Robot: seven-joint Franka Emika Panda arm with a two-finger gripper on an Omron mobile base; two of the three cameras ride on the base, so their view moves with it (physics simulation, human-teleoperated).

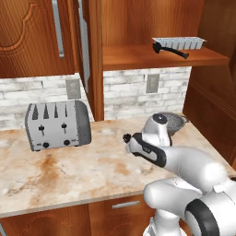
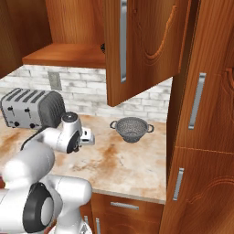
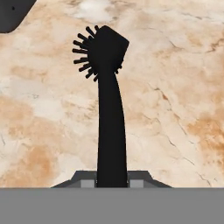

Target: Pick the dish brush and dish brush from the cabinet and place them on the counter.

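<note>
The end effector (image 3: 112, 181) is closed on a dish brush (image 3: 109, 109); in the hand view the thin black handle rises from between the two finger tips and the bristly head points away, over the marbled tabletop (image 3: 175, 109). In the left base view the same brush head (image 1: 126, 137) sticks out from the front of the white arm, above the middle of the tabletop (image 1: 69, 170) and well away from its front edge. The other dish brush (image 1: 169, 50) lies on the wooden shelf (image 1: 138, 57) inside the cabinet (image 1: 96, 60), near the shelf's front edge, just in front of a grey ice-cube tray (image 1: 179, 43); whether they touch I cannot tell. The cabinet door (image 2: 137, 45) stands open and hangs over the right part of the tabletop, above a metal colander (image 2: 131, 129) that sits close to the brick back wall (image 2: 87, 93). A silver toaster (image 1: 57, 124) stands at the left, near the wall. Between the toaster and the colander the stone surface is bare and wide, with free room in front of the arm. On the right, a tall wooden side panel (image 2: 201, 114) closes the tabletop, so on that side the room is narrow.
</note>
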